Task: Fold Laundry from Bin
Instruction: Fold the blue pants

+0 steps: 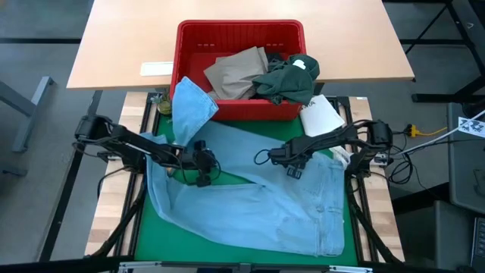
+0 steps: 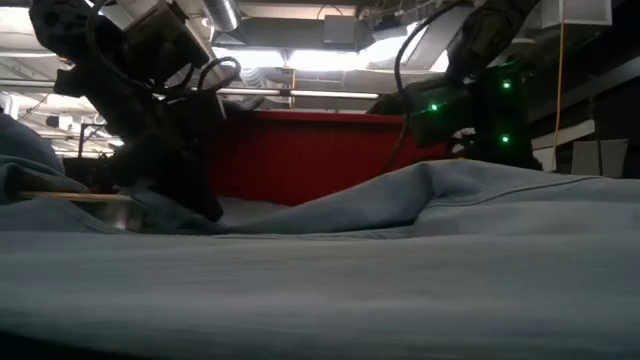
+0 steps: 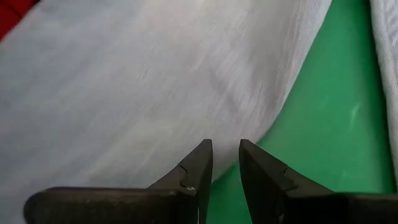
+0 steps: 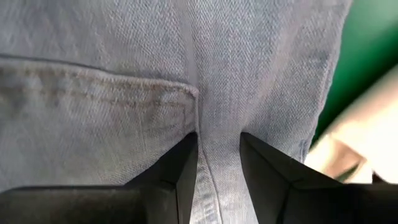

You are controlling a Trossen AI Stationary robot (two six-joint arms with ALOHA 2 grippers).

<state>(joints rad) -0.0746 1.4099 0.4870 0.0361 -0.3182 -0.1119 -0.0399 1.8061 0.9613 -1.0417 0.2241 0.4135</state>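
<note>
Spreading across the green mat (image 1: pixel 144 227), the light blue jeans (image 1: pixel 265 205) lie nearly flat, with 1 leg still draped over the rim of the red bin (image 1: pixel 239 34), probably because it is only partly pulled out. The left gripper (image 1: pixel 198 163) sits low at the edge of that leg; its fingers (image 3: pixel 199 163) stand a little apart with nothing between them. The right gripper (image 1: pixel 292 161) presses on the seat near a pocket seam (image 4: pixel 99 93), and the denim lies flat beneath its parted fingers, so I judge it is not pinching the cloth. The tan trousers (image 1: pixel 235 72) and the dark green garment (image 1: pixel 288 80) wait inside the bin.
</note>
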